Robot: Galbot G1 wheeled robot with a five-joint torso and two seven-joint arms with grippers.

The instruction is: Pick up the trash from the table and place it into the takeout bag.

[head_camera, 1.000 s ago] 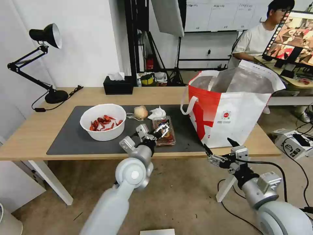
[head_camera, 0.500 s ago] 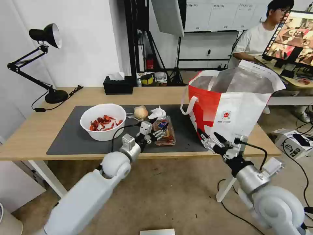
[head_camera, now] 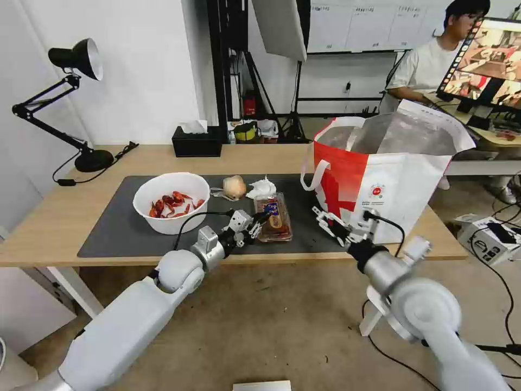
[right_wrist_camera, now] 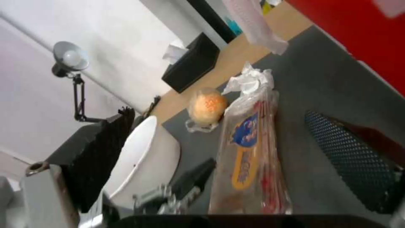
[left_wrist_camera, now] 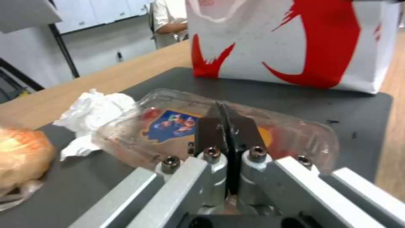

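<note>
long light-wood table (head_camera: 49, 228) bearing a dark grey mat (head_camera: 119, 233). white-and-red takeout bag (head_camera: 391, 179) upright at the robot's right end of the mat, mouth open, foil lining showing. white bowl (head_camera: 171, 203) of red crayfish shells toward the left of the mat. clear plastic tray (head_camera: 273, 216) with food scraps flat on the mat between bowl and bag, blue label on its lid. beige lump (head_camera: 234, 187) and crumpled white tissue (head_camera: 261, 188) just behind the tray, side by side. black tissue box (head_camera: 196, 142) at the table's far edge. left gripper (head_camera: 255, 221) low at the tray's near left corner, dark fingers (left_wrist_camera: 227, 126) pressed together with nothing between them, tips at the tray's edge. right gripper (head_camera: 325, 221) over the mat between tray and bag, fingers spread, empty.
</note>
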